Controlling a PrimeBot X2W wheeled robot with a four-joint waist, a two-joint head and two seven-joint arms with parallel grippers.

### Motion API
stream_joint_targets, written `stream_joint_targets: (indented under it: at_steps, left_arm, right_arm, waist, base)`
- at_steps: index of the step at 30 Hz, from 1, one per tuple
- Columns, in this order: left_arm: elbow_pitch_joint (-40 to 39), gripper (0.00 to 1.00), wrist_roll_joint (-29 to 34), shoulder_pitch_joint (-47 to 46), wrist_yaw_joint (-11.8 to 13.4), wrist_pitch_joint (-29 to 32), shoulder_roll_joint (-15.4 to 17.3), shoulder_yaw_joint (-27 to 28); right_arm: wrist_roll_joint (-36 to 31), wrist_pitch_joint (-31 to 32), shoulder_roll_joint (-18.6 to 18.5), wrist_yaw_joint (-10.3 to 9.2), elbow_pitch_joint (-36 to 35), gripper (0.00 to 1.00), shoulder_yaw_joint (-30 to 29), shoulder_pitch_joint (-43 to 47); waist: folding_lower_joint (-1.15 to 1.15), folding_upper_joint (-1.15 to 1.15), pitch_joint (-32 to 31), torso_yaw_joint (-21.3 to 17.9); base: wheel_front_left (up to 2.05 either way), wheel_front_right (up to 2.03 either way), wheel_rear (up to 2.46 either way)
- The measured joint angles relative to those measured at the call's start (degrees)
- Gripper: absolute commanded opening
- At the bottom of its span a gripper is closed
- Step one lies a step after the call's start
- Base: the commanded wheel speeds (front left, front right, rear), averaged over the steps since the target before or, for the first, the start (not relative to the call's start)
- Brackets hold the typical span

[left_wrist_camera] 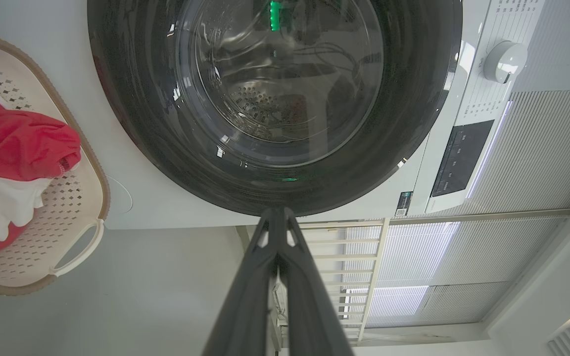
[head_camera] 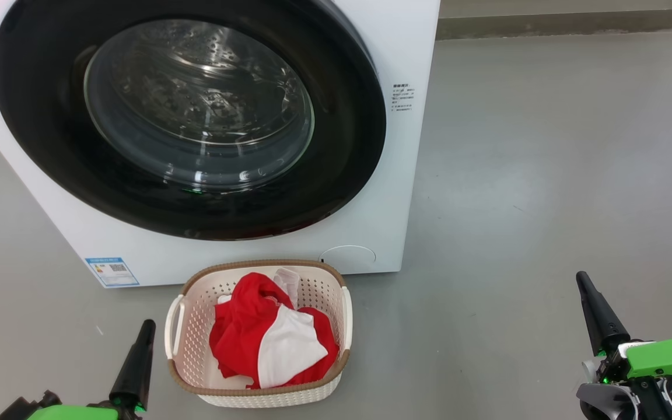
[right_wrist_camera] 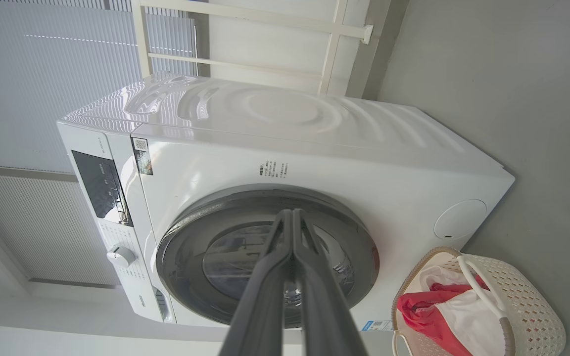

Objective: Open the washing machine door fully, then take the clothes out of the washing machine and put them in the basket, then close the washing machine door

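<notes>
We see the washing machine door (head_camera: 50,146) shut flat against the front of the washing machine (head_camera: 406,175), its black rim unbroken all round and the perforated drum (head_camera: 207,76) showing through the glass bowl. The basket (head_camera: 318,291) stands on the grey floor (head_camera: 546,175) just in front of the machine, below the bottom of the door and a little to the right of the blue label sticker (head_camera: 111,271). The clothes (head_camera: 272,338) lie heaped inside it, bright red cloth with a white panel on top, reaching about as high as the brown rim.

Our left tool (head_camera: 149,324) sits low at the lower left of the head view, pointing up toward the machine. Its tip lies just beside the basket's left handle (head_camera: 174,326) and apart from it, touching neither basket nor clothes. In the left wrist view its two fingers (left_wrist_camera: 250,296) are pressed together along their length, empty, and their tip lines up with the lower edge of the door rim, the basket off to one side.

Our right tool (head_camera: 581,279) is at the lower right, well apart from the basket and from the machine, with bare floor between. In the right wrist view its fingers are likewise closed on each other, empty, and they point at the shut door with the basket off at the lower right.

The basket lies between the two tools, much nearer the left one.
</notes>
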Motion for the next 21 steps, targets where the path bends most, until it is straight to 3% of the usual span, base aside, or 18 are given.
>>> stream_joint_targets:
  at_steps: [21]
  left_arm:
    - [0.00,0.00,0.00,0.00,0.00,0.00,0.00,0.00]
  right_arm:
    - [0.00,0.00,0.00,0.00,0.00,0.00,0.00,0.00]
  waist:
    - [0.00,0.00,0.00,0.00]
  base:
    - [0.00,0.00,0.00]
